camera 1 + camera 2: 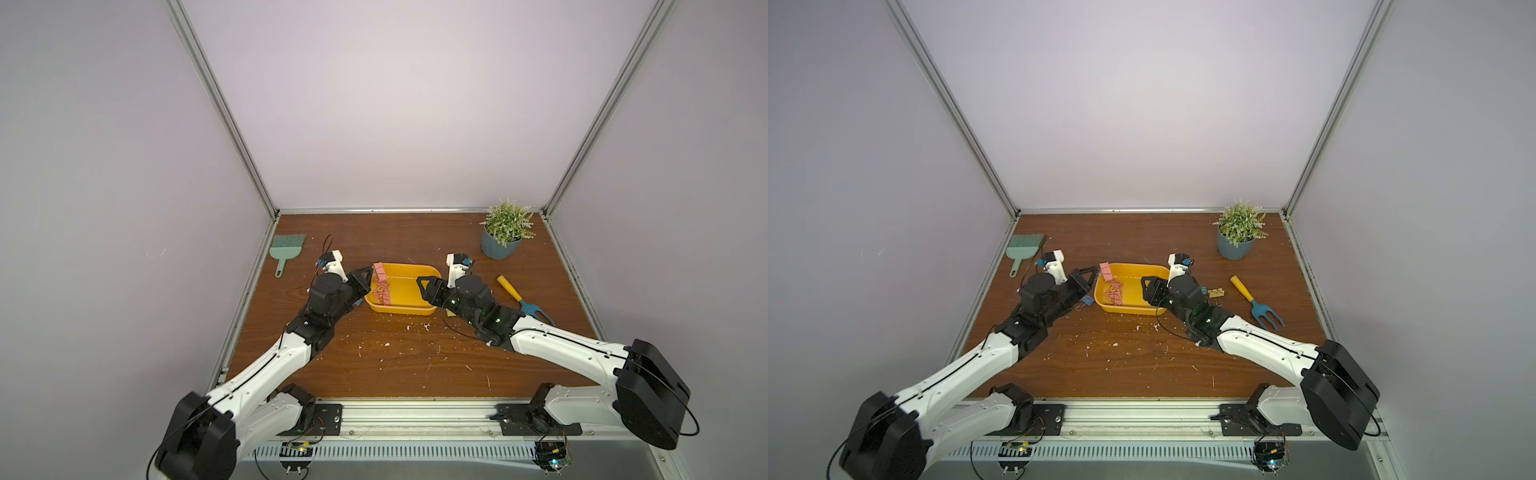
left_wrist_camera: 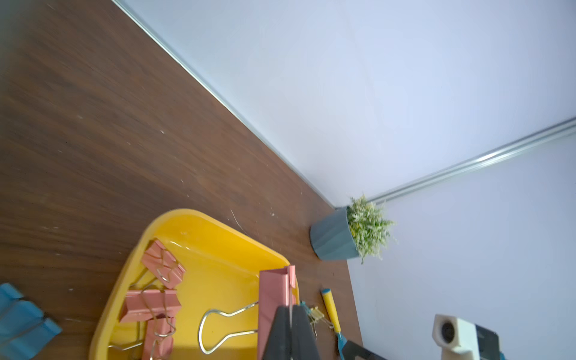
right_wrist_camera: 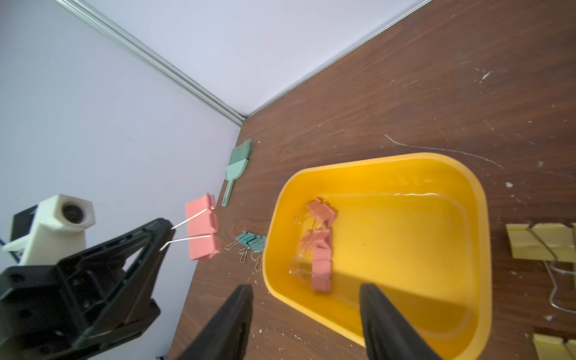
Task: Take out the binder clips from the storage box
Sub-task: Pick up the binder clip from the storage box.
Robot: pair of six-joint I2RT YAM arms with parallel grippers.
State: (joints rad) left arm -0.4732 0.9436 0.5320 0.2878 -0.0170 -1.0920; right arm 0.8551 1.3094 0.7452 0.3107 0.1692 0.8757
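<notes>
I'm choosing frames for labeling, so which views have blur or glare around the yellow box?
Left wrist view: blue clips at the picture's edge are smeared, table soft. Right wrist view: glare streak on the storage box floor, pink clips inside slightly soft. Both top views: even light, no obvious blur.

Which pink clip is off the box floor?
The hanging pink clip, pinched by its wire handle in the left gripper; the other pink clips lie inside the storage box.

Soft, even light; both top views bow at their edges. Just beyond the right claw, glare streaks the storage box.
</notes>
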